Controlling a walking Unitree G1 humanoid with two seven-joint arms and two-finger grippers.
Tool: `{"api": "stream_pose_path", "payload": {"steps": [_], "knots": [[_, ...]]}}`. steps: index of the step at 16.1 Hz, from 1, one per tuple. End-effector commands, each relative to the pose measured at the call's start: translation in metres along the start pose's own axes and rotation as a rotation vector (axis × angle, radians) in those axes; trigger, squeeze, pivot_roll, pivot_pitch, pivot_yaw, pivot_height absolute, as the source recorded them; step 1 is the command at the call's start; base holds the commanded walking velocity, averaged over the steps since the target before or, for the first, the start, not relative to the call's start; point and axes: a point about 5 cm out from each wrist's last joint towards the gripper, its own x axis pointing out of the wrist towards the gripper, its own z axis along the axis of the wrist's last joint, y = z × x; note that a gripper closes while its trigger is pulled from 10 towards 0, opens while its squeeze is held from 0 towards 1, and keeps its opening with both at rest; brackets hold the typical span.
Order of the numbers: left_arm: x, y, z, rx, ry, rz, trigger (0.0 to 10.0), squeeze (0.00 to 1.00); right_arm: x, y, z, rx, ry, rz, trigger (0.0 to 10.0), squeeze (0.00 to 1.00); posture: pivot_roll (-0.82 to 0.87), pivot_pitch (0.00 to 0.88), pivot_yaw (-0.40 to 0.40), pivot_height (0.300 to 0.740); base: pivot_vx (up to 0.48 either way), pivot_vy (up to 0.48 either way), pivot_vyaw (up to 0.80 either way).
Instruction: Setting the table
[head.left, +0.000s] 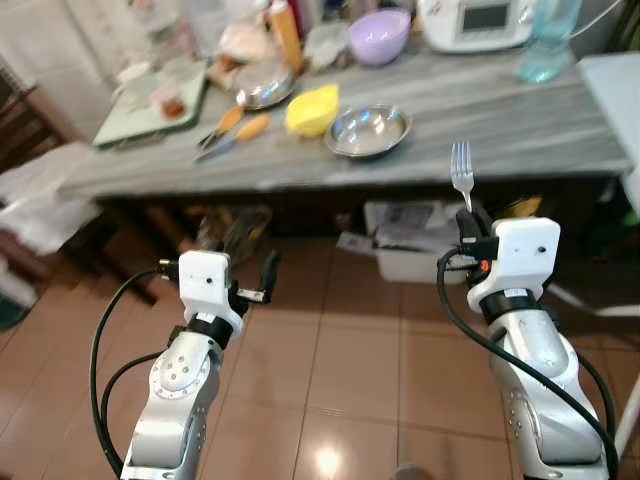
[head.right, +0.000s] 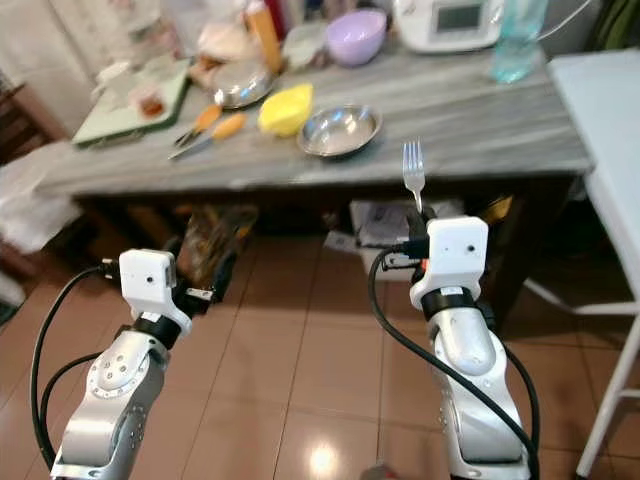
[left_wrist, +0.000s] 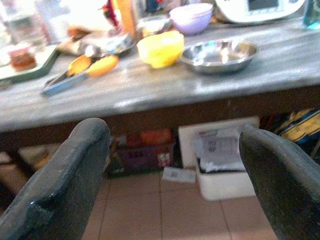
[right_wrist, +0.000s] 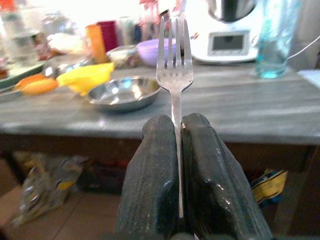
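The right gripper (right_wrist: 178, 165) holds a fork (right_wrist: 173, 65) tight between its two black fingers. The fork is about level with its prongs pointing forward. The gripper is out in front of the table's (head.left: 520, 125) near edge, over the tiled floor (head.left: 350, 340), and the fork is not on the table.

The left gripper (left_wrist: 175, 165) is also in front of the near edge, lower down. Its fingers (left_wrist: 65, 185) are spread wide apart and hold nothing.

On the grey table, near the middle, sits a shiny metal bowl (head.left: 368, 130). Just beside it, on the left, is a yellow bowl (head.left: 312, 110). Further left lie orange-handled tools (head.left: 235, 128), close to the near edge. A green tray (head.left: 150, 105) sits at the left end. Near the far edge there is a purple bowl (head.left: 379, 36), and next to it a white machine with a little screen (head.left: 475, 22). A see-through blue bottle (head.left: 548, 40) stands near the far right corner.

Under the table there is a white box with papers (left_wrist: 220, 160) and a crinkly bag (head.left: 235, 230).
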Motion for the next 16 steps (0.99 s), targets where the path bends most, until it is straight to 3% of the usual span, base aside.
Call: {"api": "stream_pose_path", "payload": {"steps": [1, 16], "knots": [[-0.0046, 0.0098, 0.0004, 0.027, 0.007, 0.026, 10.0, 0.00, -0.0005, 0.0074, 0.0039, 0.024, -0.018, 0.018, 10.0, 0.00, -0.25, 0.156, 0.199, 0.740, 0.352, 0.000, -0.50], [-0.0066, 0.0049, -0.0028, 0.019, 0.028, 0.010, 10.0, 0.00, -0.0024, 0.0085, 0.0020, 0.013, -0.005, 0.022, 10.0, 0.00, -0.25, 0.164, 0.199, 0.740, 0.344, 0.000, -0.03]]}}
